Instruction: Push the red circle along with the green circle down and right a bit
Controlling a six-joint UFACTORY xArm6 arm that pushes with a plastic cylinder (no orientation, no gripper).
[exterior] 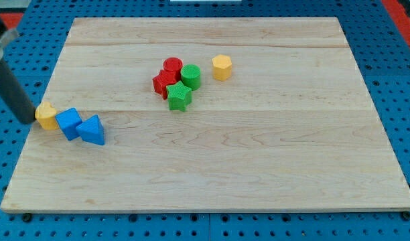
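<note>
The red circle (172,66) sits near the board's top middle, touching the green circle (190,75) on its lower right. A red star-like block (164,84) lies just below the red circle and a green star (179,96) just below the green circle; all are bunched together. My rod comes in from the view's upper left and my tip (28,120) rests at the board's left edge, touching the left side of a yellow block (46,115), far left of the circles.
A yellow hexagon (222,67) stands right of the green circle. A blue cube (69,123) and a blue triangle (92,130) sit right of the yellow block at the left. The wooden board (258,161) lies on a blue pegboard.
</note>
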